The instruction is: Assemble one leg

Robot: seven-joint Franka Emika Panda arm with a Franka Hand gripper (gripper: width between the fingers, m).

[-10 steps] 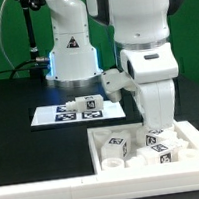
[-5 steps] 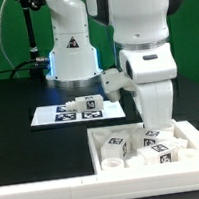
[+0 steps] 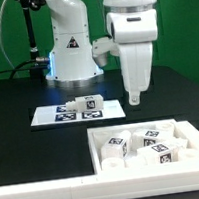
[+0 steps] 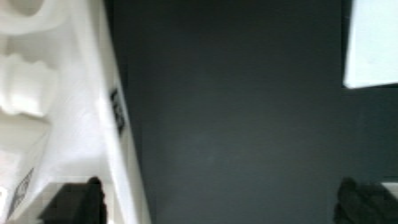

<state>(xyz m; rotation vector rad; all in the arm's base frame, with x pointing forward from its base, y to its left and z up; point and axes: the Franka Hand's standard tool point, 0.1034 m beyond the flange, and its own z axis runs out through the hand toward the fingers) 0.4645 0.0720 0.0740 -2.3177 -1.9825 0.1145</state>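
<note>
Several small white legs with black-and-white tags lie in the white walled tray (image 3: 96, 148) at the front of the exterior view's right: one leg (image 3: 117, 143) at the tray's left, one (image 3: 151, 136) in the middle, one (image 3: 164, 154) in front. My gripper (image 3: 135, 99) hangs above the dark table, behind the tray and clear of it. In the wrist view my gripper (image 4: 222, 205) is open, with dark fingertips (image 4: 71, 200) wide apart and only black table between them. The tray's wall (image 4: 93, 110) runs beside one fingertip.
The marker board (image 3: 49, 117) lies on the table at the exterior view's left of my gripper, with a small white tagged block (image 3: 76, 103) on it. Its corner (image 4: 374, 45) shows in the wrist view. A white rail (image 3: 59, 196) runs along the front.
My gripper has risen out of the tray and moved back and toward the exterior view's left. It carries nothing. The legs stay in the tray.
</note>
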